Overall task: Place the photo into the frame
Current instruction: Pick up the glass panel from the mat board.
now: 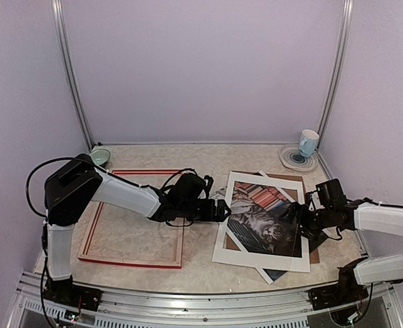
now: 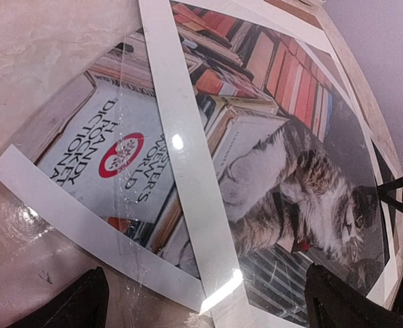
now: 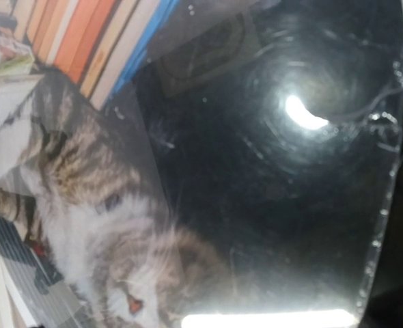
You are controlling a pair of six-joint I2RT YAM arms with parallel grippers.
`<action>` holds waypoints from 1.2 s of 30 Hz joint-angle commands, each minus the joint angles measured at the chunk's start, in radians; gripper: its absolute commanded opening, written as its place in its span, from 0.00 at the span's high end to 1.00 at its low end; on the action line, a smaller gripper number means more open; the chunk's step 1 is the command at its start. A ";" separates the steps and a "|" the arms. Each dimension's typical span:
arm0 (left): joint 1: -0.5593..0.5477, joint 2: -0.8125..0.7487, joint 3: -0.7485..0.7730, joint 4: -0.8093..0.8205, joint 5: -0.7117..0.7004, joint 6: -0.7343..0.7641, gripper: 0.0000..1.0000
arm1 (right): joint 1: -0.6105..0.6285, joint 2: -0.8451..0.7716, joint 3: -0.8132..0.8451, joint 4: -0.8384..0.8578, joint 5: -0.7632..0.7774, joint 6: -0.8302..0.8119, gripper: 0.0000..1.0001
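The photo (image 1: 263, 222) of a grey tabby on books lies face up right of centre, askew under a white card mat (image 1: 259, 258). The red frame (image 1: 133, 262) lies flat at the left, with bare tabletop showing inside it. My left gripper (image 1: 218, 210) reaches over the frame to the stack's left edge. In the left wrist view, its dark fingertips (image 2: 78, 307) stand wide apart over the mat strip (image 2: 188, 150) and photo (image 2: 290, 171), with nothing between them. My right gripper (image 1: 300, 220) hovers open at the stack's right side. The right wrist view is filled by the cat print (image 3: 85, 171) under a glossy clear sheet (image 3: 311, 171), and no fingers show there.
A brown backing board (image 1: 313, 254) sticks out from under the stack on the right. A pale blue cup (image 1: 309, 143) stands on a plate (image 1: 289, 160) at the back right corner. A small green bowl (image 1: 100, 156) sits at the back left, beyond the frame.
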 commanded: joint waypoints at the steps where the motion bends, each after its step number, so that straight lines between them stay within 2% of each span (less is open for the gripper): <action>1: 0.002 -0.012 -0.035 -0.017 0.062 -0.033 0.01 | -0.015 0.016 -0.026 0.008 0.008 0.007 0.01; 36: 0.034 -0.098 -0.106 0.165 0.223 -0.128 0.01 | -0.037 0.014 -0.066 0.053 -0.032 -0.019 0.01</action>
